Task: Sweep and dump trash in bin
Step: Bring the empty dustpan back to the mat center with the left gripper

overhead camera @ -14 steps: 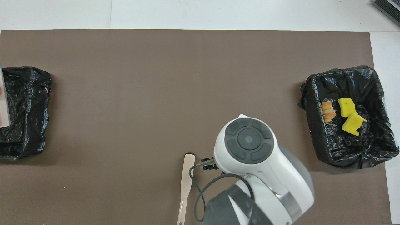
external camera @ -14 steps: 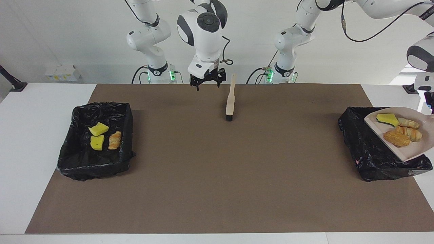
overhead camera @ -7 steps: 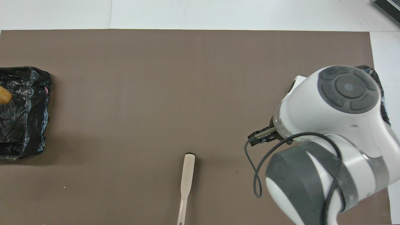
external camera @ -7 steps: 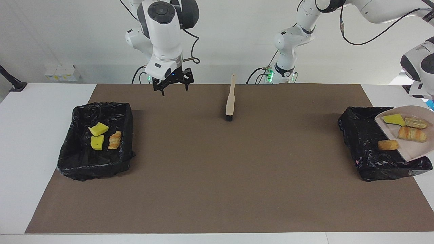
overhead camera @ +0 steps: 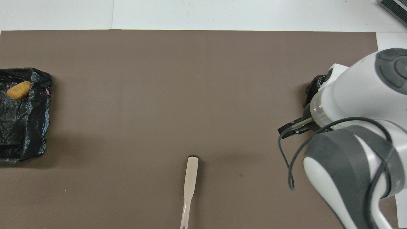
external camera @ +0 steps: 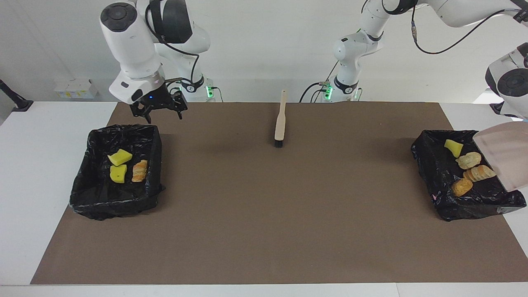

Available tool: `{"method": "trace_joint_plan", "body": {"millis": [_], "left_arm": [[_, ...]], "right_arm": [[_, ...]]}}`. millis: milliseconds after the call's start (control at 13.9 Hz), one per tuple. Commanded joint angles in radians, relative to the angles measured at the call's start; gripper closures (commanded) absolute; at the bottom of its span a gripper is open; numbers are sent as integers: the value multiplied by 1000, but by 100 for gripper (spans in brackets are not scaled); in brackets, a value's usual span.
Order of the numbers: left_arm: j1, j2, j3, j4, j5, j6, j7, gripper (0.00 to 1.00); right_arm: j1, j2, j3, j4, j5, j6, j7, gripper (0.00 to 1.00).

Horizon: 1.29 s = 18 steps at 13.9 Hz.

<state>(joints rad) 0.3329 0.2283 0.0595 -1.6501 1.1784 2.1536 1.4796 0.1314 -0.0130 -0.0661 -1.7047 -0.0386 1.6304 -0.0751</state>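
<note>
A beige dustpan (external camera: 505,159) hangs steeply tilted over the black-lined bin (external camera: 431,173) at the left arm's end of the table. My left gripper holds it, and the view's edge cuts off its fingers. A yellow sponge chunk (external camera: 453,147) and three bread pieces (external camera: 470,160) lie in that bin; the overhead view shows one golden piece (overhead camera: 18,90) there. My right gripper (external camera: 163,116) hangs open and empty over the mat beside the other bin (external camera: 107,200), which holds two yellow chunks (external camera: 119,157) and a pastry piece (external camera: 139,170).
A wooden brush (external camera: 280,121) lies on the brown mat (external camera: 264,214) midway between the bins, its handle pointing at the robots and its black bristles away from them. In the overhead view the right arm (overhead camera: 359,127) covers the bin at its end.
The dustpan has tipped steeper and its four scraps have slid into the bin below. My right arm has swung from beside the brush to the bin at its own end.
</note>
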Motion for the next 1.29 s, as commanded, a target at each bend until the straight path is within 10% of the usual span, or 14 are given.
{"method": "trace_joint_plan", "body": {"millis": [0,575,1221], "left_arm": [[-21,-13,-3,47,47,-98,-5,100],[-242,-61,-18,70,-300,-397,24,100],[-485,-34,-20,-36,-742,-474,-744,100]], "right_arm": [[-74,13,15,30,-3,25,-15,0],[-210,-4,29,42,82,25,8,0],[-171,-53,35,5,78,33,44,0]]}}
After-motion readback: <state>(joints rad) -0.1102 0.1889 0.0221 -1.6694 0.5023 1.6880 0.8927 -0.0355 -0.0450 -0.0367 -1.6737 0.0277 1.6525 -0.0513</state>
